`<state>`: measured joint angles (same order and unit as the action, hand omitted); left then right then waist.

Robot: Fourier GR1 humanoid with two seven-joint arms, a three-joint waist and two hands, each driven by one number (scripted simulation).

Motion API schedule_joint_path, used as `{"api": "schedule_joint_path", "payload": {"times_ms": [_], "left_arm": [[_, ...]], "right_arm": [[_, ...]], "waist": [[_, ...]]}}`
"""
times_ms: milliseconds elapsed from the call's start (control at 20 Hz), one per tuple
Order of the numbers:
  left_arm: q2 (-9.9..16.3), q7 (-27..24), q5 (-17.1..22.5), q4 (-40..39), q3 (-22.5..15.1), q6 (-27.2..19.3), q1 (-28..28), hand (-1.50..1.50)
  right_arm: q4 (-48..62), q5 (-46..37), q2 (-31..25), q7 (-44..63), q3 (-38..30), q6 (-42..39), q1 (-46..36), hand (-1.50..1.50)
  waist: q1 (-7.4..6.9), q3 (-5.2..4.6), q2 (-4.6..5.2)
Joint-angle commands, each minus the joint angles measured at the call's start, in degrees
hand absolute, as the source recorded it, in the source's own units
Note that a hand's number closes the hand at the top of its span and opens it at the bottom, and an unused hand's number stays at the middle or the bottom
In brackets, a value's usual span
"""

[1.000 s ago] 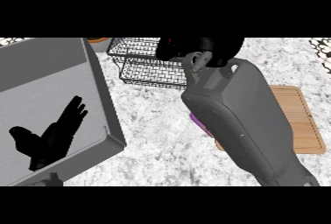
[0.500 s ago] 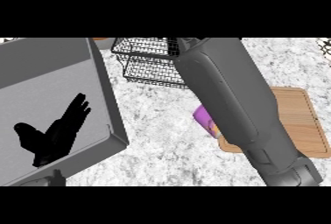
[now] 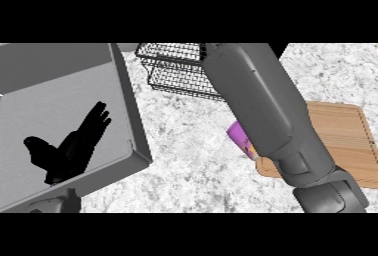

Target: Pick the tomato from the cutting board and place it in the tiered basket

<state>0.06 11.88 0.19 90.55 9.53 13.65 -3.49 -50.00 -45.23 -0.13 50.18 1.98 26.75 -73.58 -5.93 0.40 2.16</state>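
Reaches further up than half a second ago: right forearm (image 3: 269, 115) now crossing the tiered basket (image 3: 173, 70) to the view's top edge, right hand out of sight beyond it, so cannot tell its fingers or any hold. At far left, left hand (image 3: 70, 145) resting open, fingers straight and up, holding nothing, over a grey box-like surface (image 3: 59, 85) with a raised rim toward the counter. Next, wire basket at top centre, nothing visible in its showing tiers. Below, open speckled counter (image 3: 184, 165). Then a purple item (image 3: 240, 137) beside the forearm at the cutting board's (image 3: 343, 135) left edge. Tomato not visible anywhere.
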Motion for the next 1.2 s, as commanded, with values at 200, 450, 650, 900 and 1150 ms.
{"api": "schedule_joint_path", "payload": {"times_ms": [200,450,650,900,1150], "left_arm": [[-0.06,2.45,-0.88,-2.16,-6.37,0.88,-6.98,0.00],[-0.06,2.99,-0.86,-2.46,-5.70,0.23,-6.93,0.00],[-0.06,1.41,-1.20,-2.52,-5.98,-0.92,-4.71,0.00],[-0.05,3.34,0.17,-0.76,-3.18,-0.83,-3.72,0.00],[-0.05,1.16,-0.37,-2.61,-0.81,0.04,-1.55,0.00]], "right_arm": [[8.96,10.60,0.13,-12.64,1.92,11.98,-3.02,-1.50],[13.10,9.48,0.13,-17.23,2.50,21.54,-6.14,-1.50],[15.75,9.11,0.13,-15.78,-0.14,29.33,-7.60,-1.50],[16.92,9.30,0.12,-11.21,-2.99,32.13,-7.26,-1.50],[11.27,9.43,-0.09,-12.01,-2.16,27.21,-0.44,-1.50]], "waist": [[-0.79,-0.48,0.41],[-0.05,-0.52,0.22],[2.00,-0.50,-0.42],[5.42,-0.42,-1.84],[8.38,-0.36,-2.65]]}}
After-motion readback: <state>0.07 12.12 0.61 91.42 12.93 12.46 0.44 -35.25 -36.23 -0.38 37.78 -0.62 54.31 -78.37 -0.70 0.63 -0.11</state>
